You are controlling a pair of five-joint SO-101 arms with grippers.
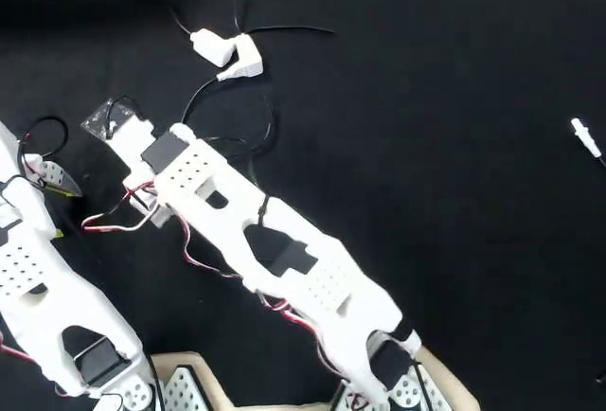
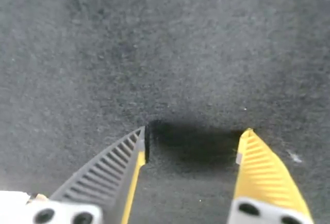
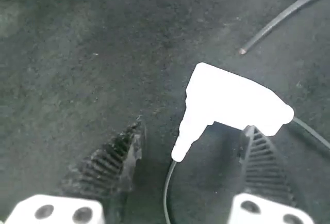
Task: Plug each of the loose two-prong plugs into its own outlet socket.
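A white plug body (image 3: 232, 100) lies on the black cloth with its narrow neck and thin black cord running back toward my right wrist. My right gripper (image 3: 193, 128) is open, its dark ridged fingers to either side of the plug and nothing held between them. From above, that plug (image 1: 248, 61) lies against a second white piece (image 1: 210, 46) at the far middle-left, and my right gripper (image 1: 106, 119) shows to their left. My left gripper (image 2: 196, 131) is open over bare cloth, its yellow-edged fingers wide apart; from above it (image 1: 59, 182) is near the left edge.
A small white plug (image 1: 585, 136) lies alone by the right edge. A loose black cable (image 1: 284, 29) runs behind the white pieces, its cut end (image 3: 242, 51) near the plug. A black cord loop (image 1: 256, 132) lies beside my right arm. Open black cloth (image 1: 436, 193) spreads to the right.
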